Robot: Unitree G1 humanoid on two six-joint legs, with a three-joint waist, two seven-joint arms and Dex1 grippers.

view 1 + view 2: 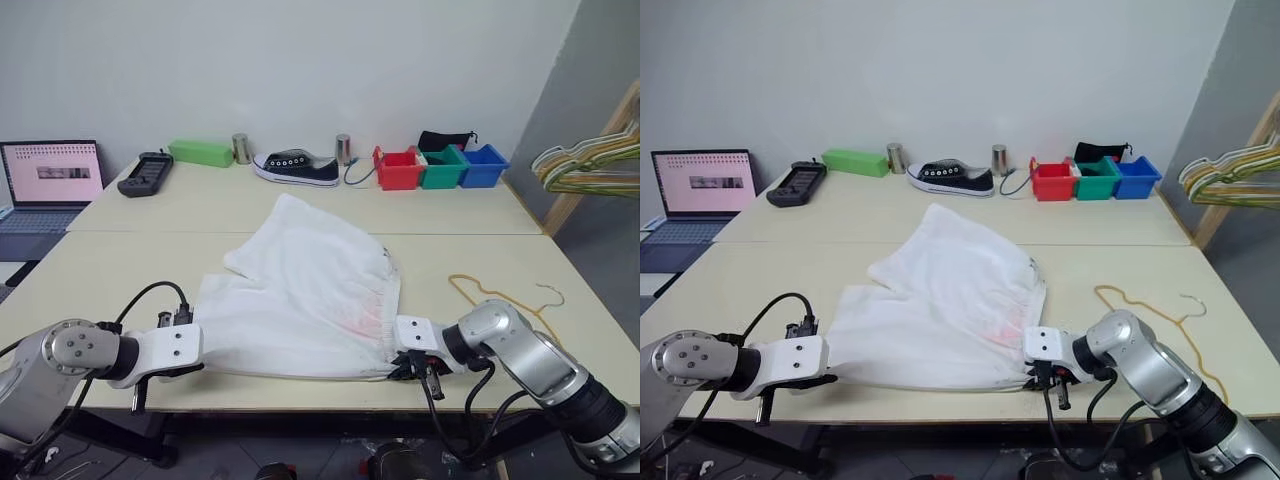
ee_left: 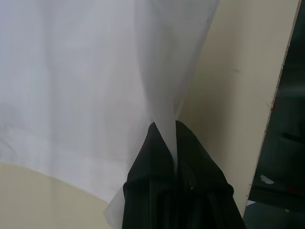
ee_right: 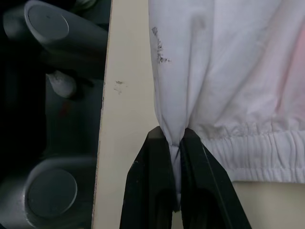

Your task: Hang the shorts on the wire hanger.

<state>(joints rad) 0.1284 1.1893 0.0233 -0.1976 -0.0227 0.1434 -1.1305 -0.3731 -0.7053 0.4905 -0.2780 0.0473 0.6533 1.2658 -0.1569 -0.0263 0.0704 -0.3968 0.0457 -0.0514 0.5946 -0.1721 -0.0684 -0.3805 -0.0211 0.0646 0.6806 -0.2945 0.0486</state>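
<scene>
The white shorts (image 1: 305,300) lie spread near the table's front edge, with a faint pink stain by the gathered waistband (image 3: 267,152). My left gripper (image 1: 197,352) is shut on the shorts' near left corner; the wrist view shows cloth pinched between its black fingers (image 2: 152,162). At the near right corner, by the waistband, my right gripper (image 1: 397,366) is shut on the cloth, which bunches between its fingers (image 3: 159,162). The gold wire hanger (image 1: 500,297) lies flat on the table to the right of the shorts, partly behind my right arm.
Beyond the left edge of the table stands a laptop; along the back of the table stand a black controller (image 1: 145,172), a green box (image 1: 200,152), two metal cans, a sneaker (image 1: 297,167) and red, green and blue bins (image 1: 438,167). Bunched green, yellow and white hangers (image 1: 590,160) hang at the right.
</scene>
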